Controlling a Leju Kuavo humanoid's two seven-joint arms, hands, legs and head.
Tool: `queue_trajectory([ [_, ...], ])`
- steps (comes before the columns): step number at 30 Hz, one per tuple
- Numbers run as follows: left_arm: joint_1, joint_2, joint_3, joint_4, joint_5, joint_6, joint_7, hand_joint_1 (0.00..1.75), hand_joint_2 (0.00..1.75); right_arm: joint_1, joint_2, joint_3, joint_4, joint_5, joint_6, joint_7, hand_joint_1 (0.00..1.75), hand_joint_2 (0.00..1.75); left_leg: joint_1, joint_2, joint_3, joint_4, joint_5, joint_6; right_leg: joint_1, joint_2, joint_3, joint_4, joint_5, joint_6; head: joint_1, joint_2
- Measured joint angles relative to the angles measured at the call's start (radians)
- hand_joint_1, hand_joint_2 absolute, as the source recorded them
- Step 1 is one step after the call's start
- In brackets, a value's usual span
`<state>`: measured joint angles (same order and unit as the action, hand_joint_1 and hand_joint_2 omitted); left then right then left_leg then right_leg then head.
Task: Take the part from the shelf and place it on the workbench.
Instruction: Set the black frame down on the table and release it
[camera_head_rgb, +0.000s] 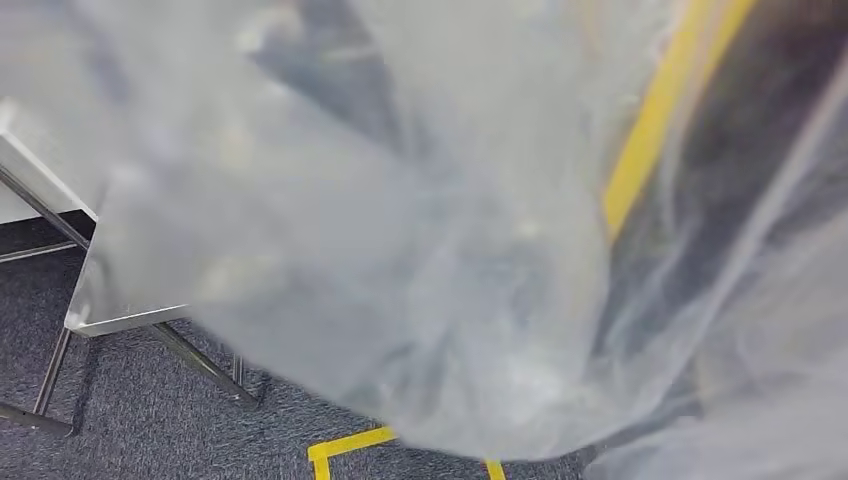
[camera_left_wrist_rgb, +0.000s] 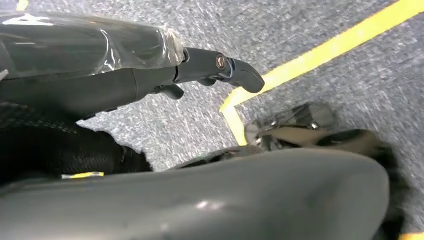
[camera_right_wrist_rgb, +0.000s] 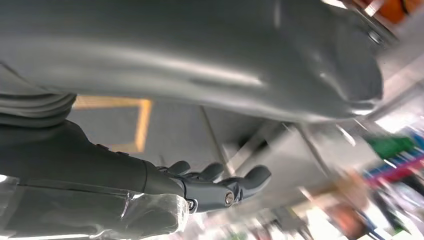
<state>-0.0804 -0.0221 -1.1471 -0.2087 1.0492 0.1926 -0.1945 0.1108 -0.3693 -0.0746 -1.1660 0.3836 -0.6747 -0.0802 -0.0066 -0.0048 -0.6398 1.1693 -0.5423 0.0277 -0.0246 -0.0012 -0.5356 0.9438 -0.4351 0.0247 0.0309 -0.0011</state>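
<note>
Steel legs and a pale top mark the workbench (camera_head_rgb: 45, 180) at the far left of the head view, standing on grey carpet (camera_head_rgb: 130, 430). It is blurred, and what lies on it cannot be told.

The left hand (camera_left_wrist_rgb: 150, 75) shows in its wrist view with its fingers (camera_left_wrist_rgb: 240, 72) stretched out long and nearly straight over the carpet. Clear film (camera_left_wrist_rgb: 75, 40) clings along the hand's back part. The hand is open and grips nothing.

Across the middle of the head view hangs a crumpled clear plastic bag (camera_head_rgb: 400, 250), very close to the camera and hiding most of the scene. The part is most likely inside it, but only vague pale shapes show through. I judge that it is off the shelf but held by neither hand.

The right hand (camera_right_wrist_rgb: 165, 185) has its fingers (camera_right_wrist_rgb: 250, 180) lightly curled and apart, again with film (camera_right_wrist_rgb: 145, 212) bunched at its base. It holds nothing either.

Yellow floor tape (camera_head_rgb: 650, 130) runs up the right side, seen through the bag.

No carry towards the bench is under way. The next move calls for grasping the bag, bringing it over the bench top, which sits well to the left, and lowering it there before either hand lets go.
</note>
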Motion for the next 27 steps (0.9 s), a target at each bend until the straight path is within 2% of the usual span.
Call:
queue_trajectory([
  [1,0.0,0.0,0.0,0.0,0.0,0.0,0.0,0.0,0.0,-0.017,0.022,0.0,0.068,-0.025,0.007,-0.026,0.0,0.0,0.001,0.0,-0.024,0.059,-0.023,-0.002,0.0,0.0,-0.005,0.0,0.003,0.0,0.0,0.0],
  [2,-0.001,0.0,0.0,0.0,0.0,0.0,0.0,0.0,0.0,-0.032,0.045,0.0,0.136,-0.046,0.022,-0.043,0.0,0.0,0.002,0.0,-0.03,0.08,-0.026,-0.003,0.0,0.0,-0.009,0.0,0.006,0.001,0.0,0.0],
  [3,-0.002,0.0,0.0,0.0,-0.001,0.0,0.0,0.0,0.0,-0.046,0.066,0.0,0.2,-0.063,0.045,-0.051,0.0,0.0,0.002,0.0,-0.013,0.059,-0.011,-0.001,0.001,0.0,-0.012,0.001,0.009,0.002,0.0,0.0],
  [6,-0.001,0.001,-0.001,0.0,-0.007,-0.002,0.002,0.0,0.0,-0.078,0.129,0.0,0.37,-0.104,0.136,-0.043,0.0,0.0,0.0,-0.001,0.111,-0.167,0.076,0.011,0.002,0.002,-0.015,0.001,0.016,0.008,0.0,0.0],
  [7,0.0,0.001,-0.002,0.0,-0.01,-0.004,0.003,0.0,0.0,-0.087,0.149,0.0,0.419,-0.11,0.166,-0.03,0.0,0.0,-0.002,-0.001,0.136,-0.217,0.091,0.015,0.003,0.003,-0.016,0.0,0.019,0.012,0.0,0.0],
  [9,0.001,0.001,-0.003,0.0,-0.015,-0.005,0.005,0.0,0.0,-0.1,0.186,0.001,0.505,-0.112,0.216,0.007,0.0,0.0,-0.008,-0.001,0.14,-0.235,0.1,0.022,0.005,0.003,-0.02,-0.001,0.025,0.023,0.001,0.0],
  [11,0.001,0.001,-0.004,0.0,-0.022,-0.007,0.006,0.0,0.0,-0.111,0.216,0.002,0.574,-0.108,0.26,0.052,0.0,0.0,-0.004,-0.001,0.134,-0.239,0.11,0.034,0.005,0.003,-0.024,0.002,0.022,0.033,0.001,0.0],
  [12,0.001,0.001,-0.005,0.0,-0.025,-0.008,0.006,0.0,0.0,-0.116,0.229,0.002,0.605,-0.105,0.281,0.076,0.0,0.0,-0.001,0.0,0.131,-0.243,0.117,0.04,0.005,0.003,-0.033,0.023,0.003,0.037,0.002,0.0],
  [13,0.0,0.0,-0.006,0.0,-0.029,-0.01,0.007,0.0,0.0,-0.121,0.241,0.002,0.635,-0.104,0.304,0.101,0.0,0.0,0.002,0.002,0.127,-0.246,0.123,0.047,0.005,0.003,-0.051,0.067,-0.03,0.04,0.002,0.0],
  [15,0.0,0.0,-0.007,0.0,-0.036,-0.014,0.009,0.0,0.0,-0.127,0.268,0.002,0.688,-0.105,0.349,0.153,0.0,0.0,0.001,0.004,0.116,-0.246,0.132,0.053,0.004,0.002,-0.106,0.211,-0.117,0.045,0.003,0.0],
  [16,0.0,0.0,-0.008,0.0,-0.039,-0.016,0.01,0.0,0.0,-0.129,0.279,0.002,0.711,-0.107,0.368,0.177,0.0,0.0,0.001,0.005,0.11,-0.246,0.137,0.054,0.003,0.002,-0.128,0.274,-0.146,0.048,0.002,0.0],
  [17,0.0,0.0,-0.009,0.0,-0.042,-0.018,0.012,0.0,0.0,-0.13,0.292,0.002,0.731,-0.107,0.384,0.197,0.0,0.0,0.0,0.005,0.104,-0.245,0.141,0.053,0.003,0.002,-0.133,0.304,-0.156,0.049,0.002,0.0],
  [18,0.0,0.0,-0.009,0.0,-0.044,-0.02,0.014,0.0,0.0,-0.131,0.303,0.002,0.75,-0.103,0.396,0.215,0.0,0.0,0.0,0.005,0.099,-0.244,0.146,0.052,0.003,0.002,-0.116,0.29,-0.146,0.05,0.002,0.0],
  [19,0.0,0.0,-0.01,0.0,-0.044,-0.02,0.015,0.0,0.0,-0.133,0.313,0.002,0.768,-0.097,0.402,0.228,0.0,0.0,0.0,0.004,0.095,-0.243,0.15,0.049,0.002,0.002,-0.077,0.232,-0.121,0.05,0.002,0.0],
  [20,-0.001,0.0,-0.011,0.0,-0.045,-0.021,0.016,0.0,0.0,-0.138,0.322,0.003,0.783,-0.088,0.407,0.237,0.0,0.0,0.001,0.004,0.091,-0.24,0.153,0.046,0.001,0.002,-0.023,0.147,-0.092,0.049,0.003,0.0],
  [21,-0.002,0.001,-0.012,0.0,-0.046,-0.021,0.017,0.0,0.0,-0.144,0.329,0.003,0.797,-0.08,0.41,0.244,0.0,0.0,-0.001,0.004,0.088,-0.236,0.155,0.042,0.003,0.003,0.023,0.07,-0.069,0.046,0.002,0.0],
  [22,-0.004,0.001,-0.013,0.0,-0.047,-0.021,0.018,0.0,0.0,-0.149,0.337,0.005,0.809,-0.074,0.413,0.249,0.0,0.0,-0.002,0.005,0.086,-0.232,0.157,0.037,0.003,0.004,0.054,0.017,-0.054,0.041,0.002,0.0],
  [23,-0.005,0.001,-0.013,0.0,-0.047,-0.021,0.019,0.0,0.0,-0.153,0.343,0.006,0.82,-0.068,0.415,0.252,0.0,0.0,-0.004,0.005,0.084,-0.229,0.16,0.032,0.005,0.006,0.068,-0.01,-0.048,0.035,0.001,0.0],
  [25,-0.007,0.002,-0.015,0.0,-0.048,-0.021,0.021,0.0,0.0,-0.156,0.354,0.01,0.839,-0.063,0.419,0.256,0.0,0.0,-0.003,0.004,0.082,-0.228,0.167,0.02,0.009,0.006,0.063,-0.011,-0.04,0.02,0.001,0.0],
  [26,-0.007,0.003,-0.016,0.0,-0.048,-0.021,0.021,0.0,0.0,-0.158,0.36,0.012,0.848,-0.061,0.42,0.257,0.0,0.0,0.0,0.003,0.078,-0.224,0.163,0.014,0.009,0.004,0.059,-0.012,-0.034,0.013,0.001,0.0],
  [27,-0.007,0.004,-0.017,0.0,-0.049,-0.021,0.022,0.0,0.0,-0.16,0.364,0.014,0.856,-0.06,0.421,0.258,0.0,0.0,0.002,0.003,0.069,-0.206,0.146,0.008,0.008,0.003,0.053,-0.012,-0.027,0.006,0.001,0.0],
])
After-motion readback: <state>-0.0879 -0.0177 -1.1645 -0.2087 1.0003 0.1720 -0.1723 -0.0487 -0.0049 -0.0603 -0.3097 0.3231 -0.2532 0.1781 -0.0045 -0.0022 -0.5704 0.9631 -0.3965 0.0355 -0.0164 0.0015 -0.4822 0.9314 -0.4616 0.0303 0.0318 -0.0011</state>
